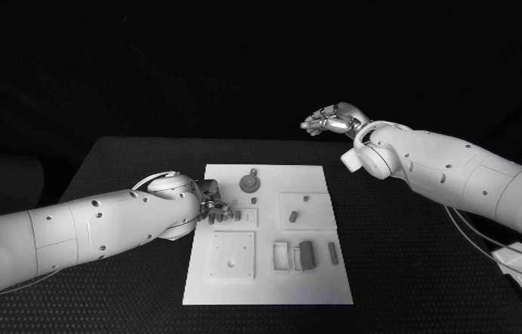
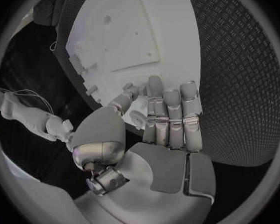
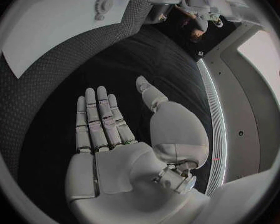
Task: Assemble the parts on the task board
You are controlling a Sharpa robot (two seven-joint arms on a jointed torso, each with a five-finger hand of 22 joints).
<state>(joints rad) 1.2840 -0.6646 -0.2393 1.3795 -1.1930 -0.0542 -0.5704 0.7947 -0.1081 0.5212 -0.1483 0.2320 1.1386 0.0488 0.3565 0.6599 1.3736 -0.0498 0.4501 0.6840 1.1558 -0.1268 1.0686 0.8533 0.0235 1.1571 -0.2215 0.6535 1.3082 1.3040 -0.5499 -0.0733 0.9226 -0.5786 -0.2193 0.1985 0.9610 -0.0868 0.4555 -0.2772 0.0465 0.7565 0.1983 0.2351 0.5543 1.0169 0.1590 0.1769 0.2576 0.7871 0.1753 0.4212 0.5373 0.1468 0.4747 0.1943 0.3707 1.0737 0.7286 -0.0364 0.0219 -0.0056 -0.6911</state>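
Left silver hand [image 1: 213,207] fingers curled, empty, at white task board's [image 1: 315,289] left edge, right silver hand [image 1: 330,120] raised beyond it, open, empty

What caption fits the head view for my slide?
Left hand at the board's left edge; right hand raised, open, beyond the board.

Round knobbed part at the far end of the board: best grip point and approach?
Judging from the head view, pinch the round part by its raised top, from straight above. It has clear space to its left and right, so its sides look free. Finer shape is too small to tell.
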